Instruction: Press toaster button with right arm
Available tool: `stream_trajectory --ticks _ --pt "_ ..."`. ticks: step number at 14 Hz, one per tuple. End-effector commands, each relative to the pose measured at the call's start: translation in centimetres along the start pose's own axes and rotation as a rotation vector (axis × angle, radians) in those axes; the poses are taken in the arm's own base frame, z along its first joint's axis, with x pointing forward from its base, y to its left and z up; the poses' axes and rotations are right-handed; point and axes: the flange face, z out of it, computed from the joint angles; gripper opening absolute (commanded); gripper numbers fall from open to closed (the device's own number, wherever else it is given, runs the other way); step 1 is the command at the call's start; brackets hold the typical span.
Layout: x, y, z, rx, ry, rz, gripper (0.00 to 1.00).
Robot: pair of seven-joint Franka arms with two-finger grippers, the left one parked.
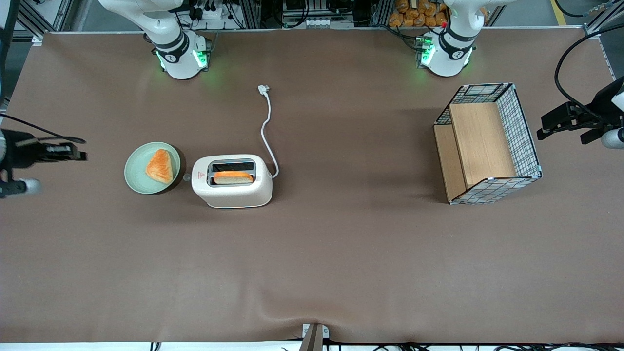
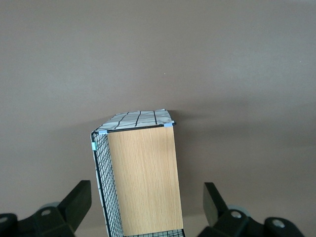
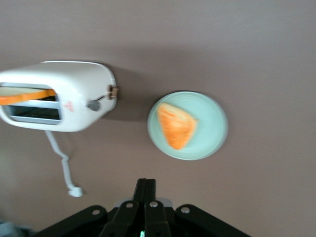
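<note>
The cream-white toaster (image 1: 231, 187) stands on the brown table, with a slice of toast (image 1: 233, 177) in the slot nearer the front camera. It also shows in the right wrist view (image 3: 74, 84). The toaster button (image 1: 187, 177), a small grey knob, sticks out of the narrow end that faces a green plate, and shows in the right wrist view too (image 3: 93, 104). My right gripper (image 1: 82, 156) hangs at the working arm's end of the table, well apart from the toaster and the plate. Its fingers (image 3: 146, 185) are shut together on nothing.
The green plate (image 1: 136, 168) with a triangular piece of toast (image 1: 160, 165) lies just beside the button end. The white cord runs from the toaster to its plug (image 1: 263, 89). A wire basket with wooden boards (image 1: 487, 144) stands toward the parked arm's end.
</note>
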Motion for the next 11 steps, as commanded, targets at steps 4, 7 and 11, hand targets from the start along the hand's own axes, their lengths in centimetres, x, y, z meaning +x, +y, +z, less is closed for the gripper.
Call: stream_trajectory --ticks 4,7,11 --pt "-5.0 -2.4 -5.9 -0.115 0.084 -0.010 0.72" --pt "-5.7 -3.1 -6.8 -0.149 0.096 -0.017 1.00" --pt "-7.4 -3.7 -8.0 -0.142 0.103 -0.024 1.00"
